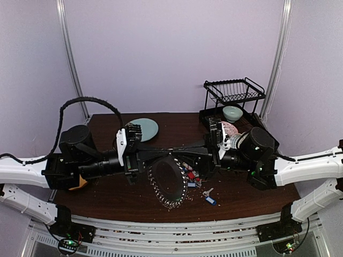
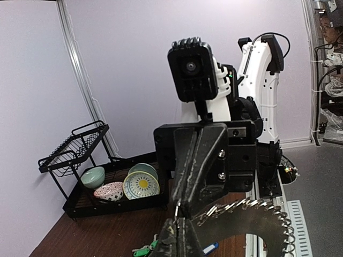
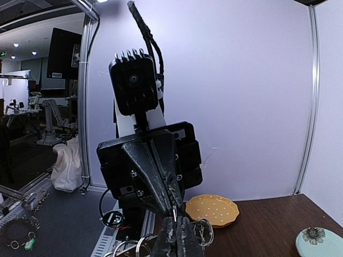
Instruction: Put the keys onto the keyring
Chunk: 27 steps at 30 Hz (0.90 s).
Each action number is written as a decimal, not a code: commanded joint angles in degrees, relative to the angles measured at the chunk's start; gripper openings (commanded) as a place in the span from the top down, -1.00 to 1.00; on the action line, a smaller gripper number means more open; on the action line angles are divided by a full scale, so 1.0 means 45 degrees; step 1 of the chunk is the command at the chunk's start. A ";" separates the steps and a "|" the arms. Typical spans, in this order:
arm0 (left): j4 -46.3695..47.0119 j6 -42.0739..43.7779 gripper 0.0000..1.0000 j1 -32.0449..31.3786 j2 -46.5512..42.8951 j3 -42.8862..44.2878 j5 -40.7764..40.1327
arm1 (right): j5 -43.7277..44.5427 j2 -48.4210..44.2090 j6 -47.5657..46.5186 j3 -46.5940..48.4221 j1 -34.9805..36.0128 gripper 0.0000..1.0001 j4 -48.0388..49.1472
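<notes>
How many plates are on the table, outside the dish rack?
2. A teal plate at the table's far edge, left of centre; a yellow plate at its left edge, mostly under the left arm from above. More could be hidden.

My left claw [image 1: 164, 155] and right claw [image 1: 180, 153] meet tip to tip, finger gap unreadable from above. keyring [image 1: 170, 184] stands on edge just below both tips. Loose keys [image 1: 190, 175] under right claw, blue-tagged key [image 1: 209, 199] nearer my base. Teal plate [image 1: 146, 128] behind left claw, dish rack [image 1: 233, 96] behind right
</notes>
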 commanded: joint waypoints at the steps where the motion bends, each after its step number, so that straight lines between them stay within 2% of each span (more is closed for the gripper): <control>1: -0.0856 0.0430 1.00 0.0049 0.0188 0.0327 -0.0318 | 0.0013 -0.0367 -0.0678 0.0564 -0.0018 0.93 -0.0843; 6: -0.1695 0.0839 1.00 0.0054 0.0164 0.0695 -0.0760 | 0.0966 -0.0962 -0.3410 0.1364 -0.0125 0.71 -0.5017; 16: -0.2059 0.1292 1.00 0.0049 0.0039 0.0597 -0.1328 | 0.1309 -0.1369 -0.6603 0.2742 -0.0177 0.47 -0.9543; 18: -0.2263 0.1397 1.00 0.0049 0.0145 0.0673 -0.1477 | 0.1226 -0.1180 -0.6718 0.3084 -0.0167 0.49 -1.0076; 23: -0.2359 0.1510 1.00 0.0051 0.0262 0.0746 -0.1516 | 0.0875 -0.0779 -0.6642 0.3259 -0.0170 0.70 -1.0158; 27: -0.2434 0.1480 1.00 0.0049 0.0249 0.0780 -0.1522 | 0.0506 -0.0499 -0.6506 0.3361 -0.0152 0.69 -1.0026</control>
